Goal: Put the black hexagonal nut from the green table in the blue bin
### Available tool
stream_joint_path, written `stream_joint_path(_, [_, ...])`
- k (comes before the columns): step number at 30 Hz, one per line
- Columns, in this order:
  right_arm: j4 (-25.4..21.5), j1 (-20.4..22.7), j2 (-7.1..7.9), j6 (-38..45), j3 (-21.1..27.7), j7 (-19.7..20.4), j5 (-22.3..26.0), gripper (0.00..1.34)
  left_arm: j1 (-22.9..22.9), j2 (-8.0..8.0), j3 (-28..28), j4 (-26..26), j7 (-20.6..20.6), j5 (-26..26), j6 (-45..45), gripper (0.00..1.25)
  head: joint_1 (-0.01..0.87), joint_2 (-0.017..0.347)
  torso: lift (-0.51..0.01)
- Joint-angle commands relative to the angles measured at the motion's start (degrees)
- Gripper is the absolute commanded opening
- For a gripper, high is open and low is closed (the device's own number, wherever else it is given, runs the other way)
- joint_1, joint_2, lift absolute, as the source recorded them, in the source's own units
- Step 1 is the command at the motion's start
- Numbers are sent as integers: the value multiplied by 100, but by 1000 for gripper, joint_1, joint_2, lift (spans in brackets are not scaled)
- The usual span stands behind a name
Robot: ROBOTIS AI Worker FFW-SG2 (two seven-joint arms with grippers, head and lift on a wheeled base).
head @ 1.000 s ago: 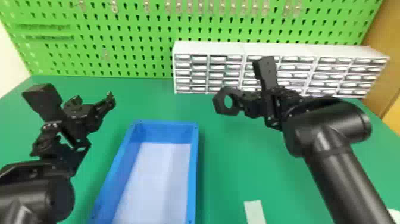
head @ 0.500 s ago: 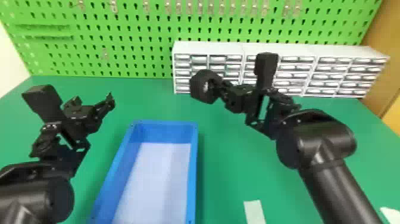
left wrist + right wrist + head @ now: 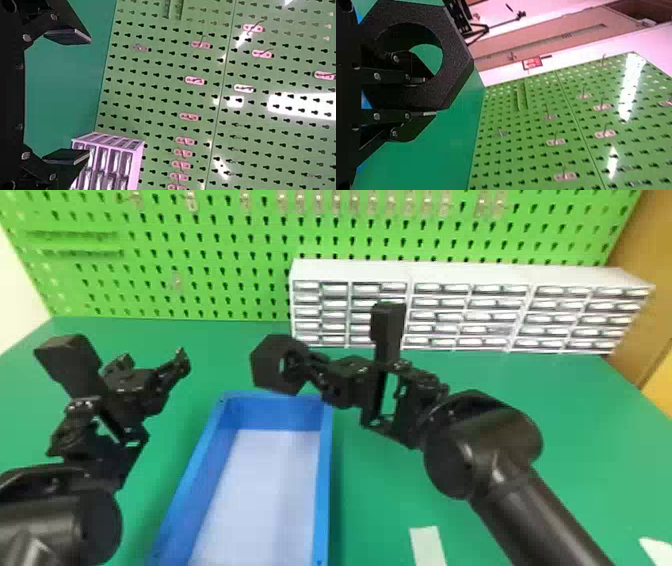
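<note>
Black left hand (image 3: 152,362) with two flat fingers, at the left side of the head view above the worktop; fingers spread apart, nothing between them. Upright green perforated pegboard (image 3: 225,265) behind, bearing small metal hooks (image 3: 191,201). Smooth green worktop (image 3: 390,475), extending beneath all items. Rectangular blue bin (image 3: 326,490) with raised walls and a whitish floor, standing on the worktop between the two arms. Black hexagonal nut (image 3: 266,362), thick, with a round central hole, held tilted in the air near the bin's far end. Black right hand (image 3: 292,364), gripping the nut by its wall, one finger inside the hole and the other against the outside. White multi-drawer cabinet (image 3: 350,272), low and wide, on the worktop's far side against the pegboard; small pale drawer fronts in rows. White flat strip (image 3: 427,545), lying near the worktop's near edge. White flat piece (image 3: 657,552), at the lower right corner. In the right wrist view, a small red-and-white panel (image 3: 533,62) beyond the pegboard, its markings too small to read.
</note>
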State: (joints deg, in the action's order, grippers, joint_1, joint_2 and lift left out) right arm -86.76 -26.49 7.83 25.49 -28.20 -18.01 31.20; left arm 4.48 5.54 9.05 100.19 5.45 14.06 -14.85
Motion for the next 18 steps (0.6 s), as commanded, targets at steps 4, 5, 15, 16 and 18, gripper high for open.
stream_joint_path(4, [2,-23,87,0,-485,-1,273,273,-9,0,9,1,0,0,0,985,666,32,-100])
stream_joint_path(5, [2,-23,96,9,-520,-1,282,273,-9,0,9,1,0,0,0,985,666,32,-100])
stream_joint_path(15, [2,-50,122,97,-581,8,273,591,0,0,1,1,0,0,0,985,666,32,-100])
stream_joint_path(16, [2,-50,131,105,-572,8,255,710,0,0,1,1,0,0,0,985,666,32,-100])
stream_joint_path(18, [2,-41,131,105,-555,17,229,939,-9,0,1,1,0,0,0,985,666,32,-100])
